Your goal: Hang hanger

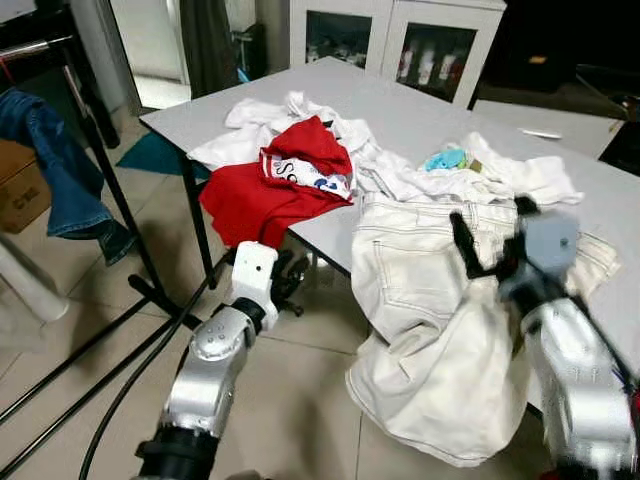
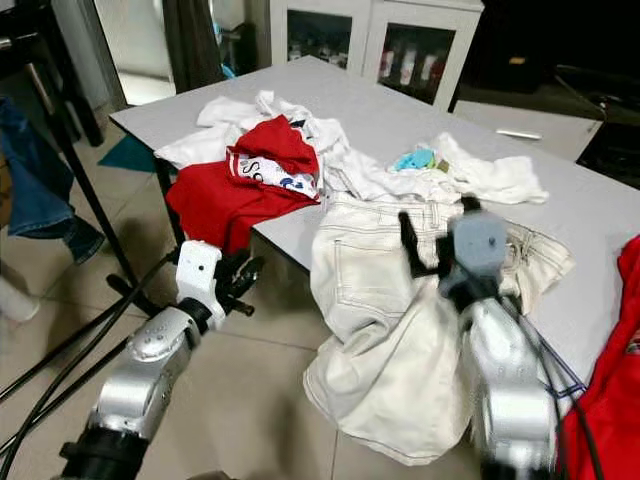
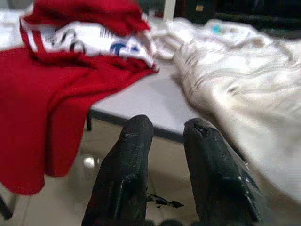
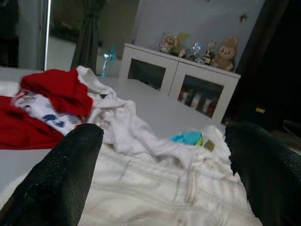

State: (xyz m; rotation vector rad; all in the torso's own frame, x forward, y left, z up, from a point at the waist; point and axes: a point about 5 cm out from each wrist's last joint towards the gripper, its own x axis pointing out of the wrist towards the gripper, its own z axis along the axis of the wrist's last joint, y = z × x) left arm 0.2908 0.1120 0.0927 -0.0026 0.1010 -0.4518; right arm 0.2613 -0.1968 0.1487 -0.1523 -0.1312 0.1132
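where the white cabinet (image 1: 400, 35) stands behind the grey table (image 1: 440, 120), bottles show dimly through its glass doors. the right gripper (image 1: 492, 236) hovers spread wide over cream trousers (image 1: 430, 330) draped off the table edge, beside a red garment (image 1: 270, 185) and white clothes (image 1: 400, 170). the left gripper (image 1: 290, 275), fingers slightly apart and empty, sits low by the table edge; i cannot make out a hanger.

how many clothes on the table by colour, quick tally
red garments: 2, one draped over the table edge, one at the right edge
cream trousers: 1, hanging off the front edge
white garments: at least 2, one heap lies further right; the exact count is hard to tell
small turquoise item: 1
total: at least 6
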